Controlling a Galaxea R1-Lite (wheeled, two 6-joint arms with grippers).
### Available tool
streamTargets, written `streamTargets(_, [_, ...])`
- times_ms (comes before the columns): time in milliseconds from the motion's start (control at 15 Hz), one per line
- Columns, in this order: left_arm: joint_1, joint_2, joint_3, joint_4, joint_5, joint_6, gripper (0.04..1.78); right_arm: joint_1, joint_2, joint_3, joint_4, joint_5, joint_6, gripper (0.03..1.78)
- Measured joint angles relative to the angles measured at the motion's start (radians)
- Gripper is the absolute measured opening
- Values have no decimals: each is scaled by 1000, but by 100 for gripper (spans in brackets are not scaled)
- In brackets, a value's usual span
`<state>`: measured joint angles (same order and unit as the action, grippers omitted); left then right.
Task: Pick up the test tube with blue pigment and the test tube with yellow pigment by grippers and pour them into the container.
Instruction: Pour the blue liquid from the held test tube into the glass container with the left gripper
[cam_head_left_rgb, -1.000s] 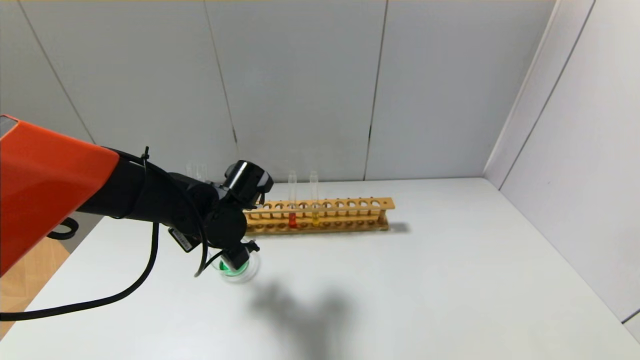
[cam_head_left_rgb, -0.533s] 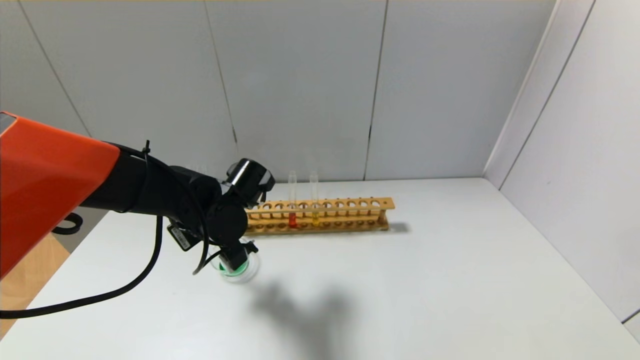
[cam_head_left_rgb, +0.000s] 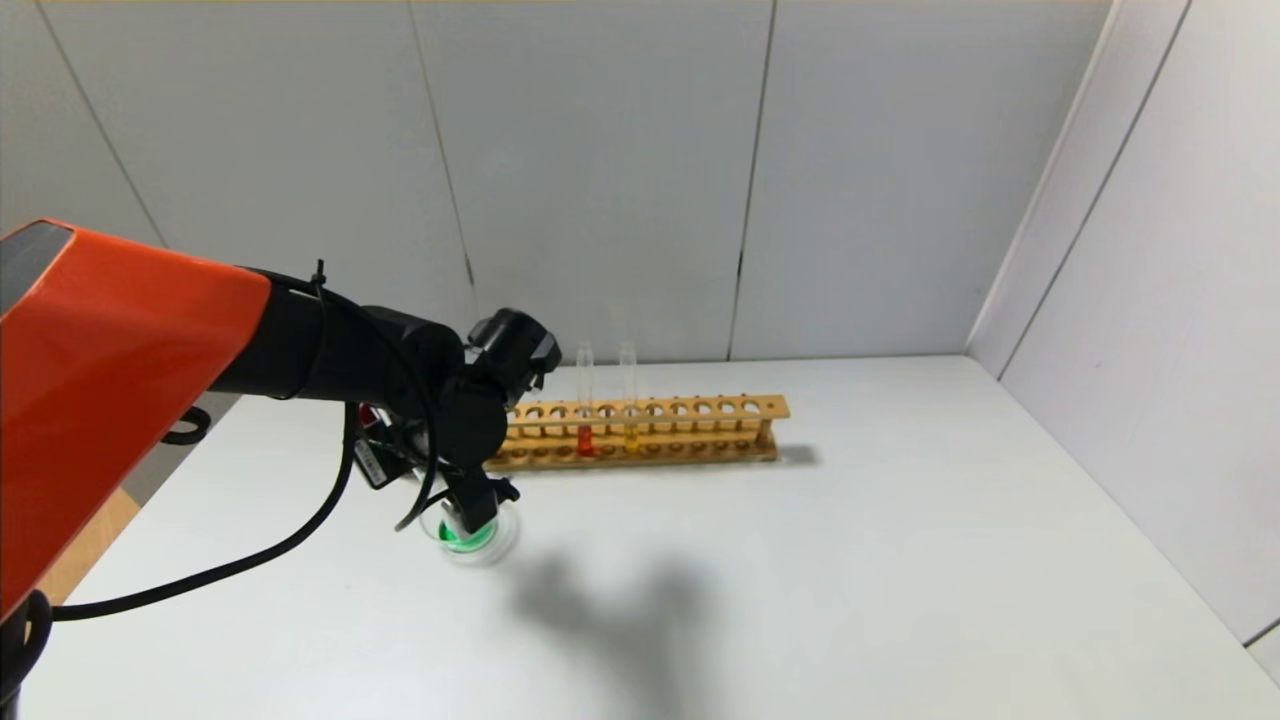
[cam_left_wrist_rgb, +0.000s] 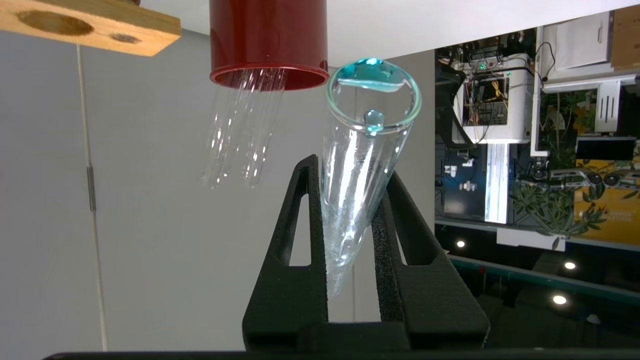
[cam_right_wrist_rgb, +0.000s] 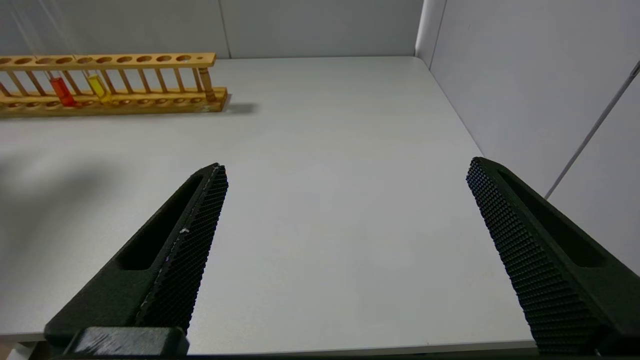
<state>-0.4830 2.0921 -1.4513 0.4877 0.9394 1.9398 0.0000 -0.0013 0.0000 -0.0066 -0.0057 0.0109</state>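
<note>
Since a second ago: left arm barely moved in head view; red cup newly peeking behind the arm; rack, dish, tubes unchanged.

Head view: left tool (cam_head_left_rgb: 470, 518) pointing more sideways than down, over container (cam_head_left_rgb: 497, 531) on white tabletop (cam_head_left_rgb: 850, 560), near its left side, in front of rack's left end. Green liquid pooled in container. Wooden rack (cam_head_left_rgb: 700, 425) behind, holding red-liquid tube (cam_head_left_rgb: 585, 415) and orange-yellow tube (cam_head_left_rgb: 629, 412), both upright, side by side. Sliver of red cup (cam_head_left_rgb: 368, 414) behind the arm. Right arm out of this view.

Left wrist view: left tool (cam_left_wrist_rgb: 350, 172) clamped narrow on test tube with blue pigment (cam_left_wrist_rgb: 362, 165), fingers (cam_left_wrist_rgb: 306, 220) pressing both sides of the glass. Tube tipped mouth-down, teal liquid gathered at the rim plus one droplet just inside. Dark red cup (cam_left_wrist_rgb: 268, 40) just beside the tube mouth, empty clear tubes (cam_left_wrist_rgb: 240, 135) sticking out of it. Rack corner (cam_left_wrist_rgb: 90, 25) near the cup.

Right wrist view: right tool (cam_right_wrist_rgb: 345, 170) spread wide, holding nothing, above bare tabletop (cam_right_wrist_rgb: 325, 150) well apart from rack (cam_right_wrist_rgb: 150, 82). Red-liquid tube (cam_right_wrist_rgb: 61, 90) and orange-yellow tube (cam_right_wrist_rgb: 99, 87) in the rack. Test tube with yellow pigment: cannot tell where.
</note>
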Motion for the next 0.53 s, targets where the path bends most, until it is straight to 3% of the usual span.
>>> streamTargets(533, [-11,31,-57,64,-2,0,32,0,0,0,0,0,0,175])
